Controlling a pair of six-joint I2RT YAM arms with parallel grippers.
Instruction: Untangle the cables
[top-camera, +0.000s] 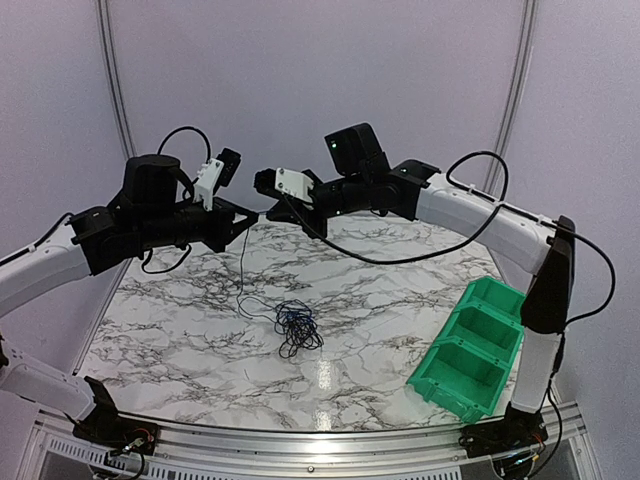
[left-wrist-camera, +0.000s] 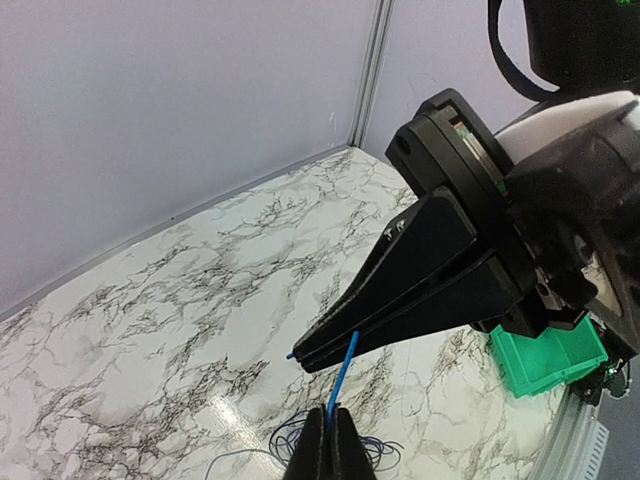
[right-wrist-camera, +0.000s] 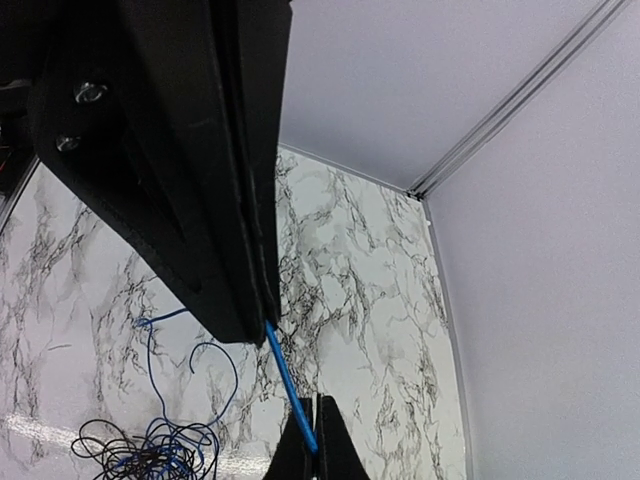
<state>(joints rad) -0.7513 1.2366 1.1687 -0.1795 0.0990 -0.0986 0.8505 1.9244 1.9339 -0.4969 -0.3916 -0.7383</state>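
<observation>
Spanning the whole workspace, the marble table (top-camera: 170, 340) has bare surface on every side of the cables (top-camera: 295, 325). Their loopy black-and-blue tangle lies near the middle, slightly toward the near edge. The far edge of the table meets pale walls (top-camera: 300, 70), and the near edge ends at a metal rail (top-camera: 300, 440). A green bin (top-camera: 470, 350) sits at the right near edge, well apart from the tangle, leaving the left and far parts of the surface open.

Both arms reach in over the far half of the table and meet well above it, tip to tip. The left arm comes in from the left with its forearm roughly level. The right arm rises from its base beside the bin, bends at the elbow and stretches leftward across the table.

The left gripper (left-wrist-camera: 328, 425) is clenched on a blue strand (left-wrist-camera: 345, 372) of the cables. The right gripper (right-wrist-camera: 262, 318) is pinched tight on that same strand just beside it, so 1 short blue length runs straight between the 2 sets of fingertips. A hanging strand (top-camera: 242, 262) drops from where the grippers meet down to the table and curls toward the tangle. Between the raised grippers and the marble there is open air, crossed only by that thin line
</observation>
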